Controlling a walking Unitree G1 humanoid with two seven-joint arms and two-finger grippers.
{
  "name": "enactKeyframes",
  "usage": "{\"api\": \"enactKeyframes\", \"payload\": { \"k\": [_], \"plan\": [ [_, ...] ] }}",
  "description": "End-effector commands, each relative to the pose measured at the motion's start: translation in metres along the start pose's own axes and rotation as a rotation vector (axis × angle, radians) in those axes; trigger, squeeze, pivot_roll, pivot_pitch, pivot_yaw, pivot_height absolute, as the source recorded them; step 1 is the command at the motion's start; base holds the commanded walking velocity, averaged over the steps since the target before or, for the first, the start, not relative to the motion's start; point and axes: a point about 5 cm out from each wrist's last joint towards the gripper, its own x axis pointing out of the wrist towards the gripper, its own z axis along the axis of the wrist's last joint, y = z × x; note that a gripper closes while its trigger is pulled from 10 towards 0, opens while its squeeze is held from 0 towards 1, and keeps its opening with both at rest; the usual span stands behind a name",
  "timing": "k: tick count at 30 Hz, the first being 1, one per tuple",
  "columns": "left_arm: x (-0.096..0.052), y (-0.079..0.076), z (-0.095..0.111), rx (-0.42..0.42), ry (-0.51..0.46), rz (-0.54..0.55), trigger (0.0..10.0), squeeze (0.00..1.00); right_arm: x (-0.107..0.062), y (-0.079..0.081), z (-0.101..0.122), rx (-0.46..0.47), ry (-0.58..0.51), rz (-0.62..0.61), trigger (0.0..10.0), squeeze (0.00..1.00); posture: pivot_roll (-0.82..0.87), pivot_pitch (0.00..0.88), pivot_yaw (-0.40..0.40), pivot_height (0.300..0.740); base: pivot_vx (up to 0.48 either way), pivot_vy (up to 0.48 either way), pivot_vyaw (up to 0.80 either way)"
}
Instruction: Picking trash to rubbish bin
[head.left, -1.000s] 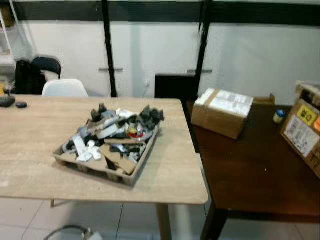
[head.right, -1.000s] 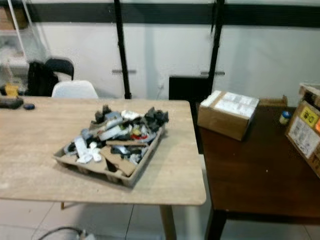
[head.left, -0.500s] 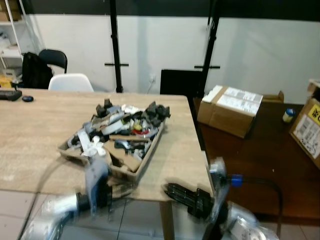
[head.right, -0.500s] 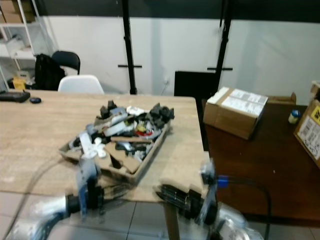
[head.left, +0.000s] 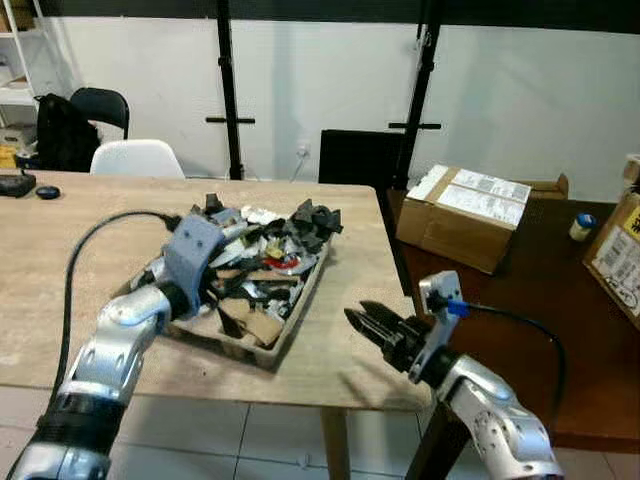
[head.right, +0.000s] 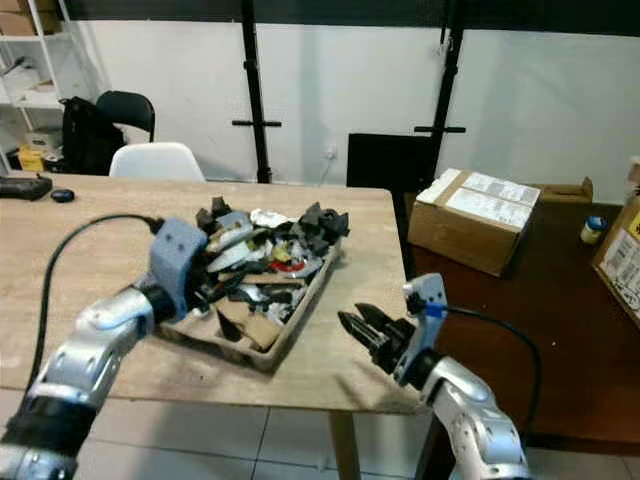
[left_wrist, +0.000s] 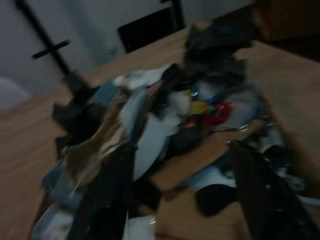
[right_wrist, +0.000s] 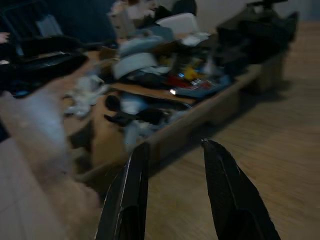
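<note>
Both jaws parted: left gripper (head.right: 215, 287) over trash tray (head.right: 290, 335), right gripper (head.right: 362, 326) beside it.

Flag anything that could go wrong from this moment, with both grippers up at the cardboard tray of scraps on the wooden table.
1. The shallow cardboard tray is heaped above its rim with mixed scraps; the left gripper, already over the pile, could push pieces onto the light wooden table.
2. The tray's near corner sits close to the table's front edge, so a nudge from the open right gripper might slide it off.
</note>
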Motion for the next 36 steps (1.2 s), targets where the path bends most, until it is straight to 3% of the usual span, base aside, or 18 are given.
{"api": "enactKeyframes", "payload": {
  "k": [1,3,5,6,7,11,17,19,24,28,36],
  "plan": [
    [0.001,-0.001,-0.013,-0.024,0.049,-0.003,10.0,1.00,0.001,-0.004,-0.009,-0.026,0.036,-0.054,10.0,0.00,-0.07,0.104,0.009,0.740,0.000,0.000,0.00],
    [0.003,-0.005,-0.015,-0.024,0.044,-0.021,10.0,1.00,0.002,-0.005,-0.012,-0.042,0.045,-0.068,10.0,0.00,-0.07,0.104,0.009,0.740,0.000,0.000,0.00],
    [0.007,-0.015,-0.018,-0.023,0.041,-0.113,10.0,1.00,0.006,-0.005,-0.014,-0.051,0.052,-0.081,10.0,0.00,-0.07,0.111,0.006,0.740,0.000,0.000,0.00],
    [0.010,-0.020,-0.019,-0.004,0.038,-0.177,10.0,0.68,0.008,-0.004,-0.015,-0.050,0.052,-0.082,10.0,0.00,-0.07,0.113,0.005,0.740,0.000,0.000,0.00],
    [0.011,-0.024,-0.019,0.017,0.034,-0.231,10.0,0.01,0.009,-0.002,-0.016,-0.045,0.051,-0.079,10.0,0.00,-0.07,0.117,0.007,0.740,0.000,0.000,0.00],
    [0.017,-0.023,-0.021,0.049,0.047,-0.300,10.0,0.00,0.015,0.002,-0.015,-0.035,0.045,-0.075,10.0,0.00,-0.07,0.122,0.009,0.740,0.000,0.000,0.00],
    [0.021,-0.014,-0.024,0.096,0.094,-0.320,10.0,0.00,0.017,0.003,-0.015,-0.030,0.036,-0.075,10.0,0.00,-0.07,0.131,0.015,0.740,0.000,0.000,0.00],
    [0.023,-0.005,-0.029,0.176,0.146,-0.298,10.0,0.00,0.017,0.004,-0.017,-0.030,0.036,-0.077,10.0,0.00,-0.06,0.139,0.018,0.740,0.000,0.000,0.00],
    [0.025,-0.005,-0.036,0.292,0.195,-0.320,10.0,0.00,0.017,0.004,-0.020,-0.008,0.036,-0.083,10.0,0.00,-0.06,0.145,0.016,0.740,0.000,0.000,0.00],
    [0.027,-0.005,-0.039,0.277,0.210,-0.327,10.0,0.00,0.017,0.003,-0.020,-0.009,0.035,-0.091,10.0,0.00,-0.06,0.158,0.022,0.740,0.000,0.000,0.00],
    [0.030,-0.023,-0.056,0.305,0.291,-0.406,10.0,0.00,0.017,0.003,-0.020,-0.007,0.033,-0.094,10.0,0.00,-0.06,0.162,0.029,0.740,0.000,0.000,0.00]
  ]
}}
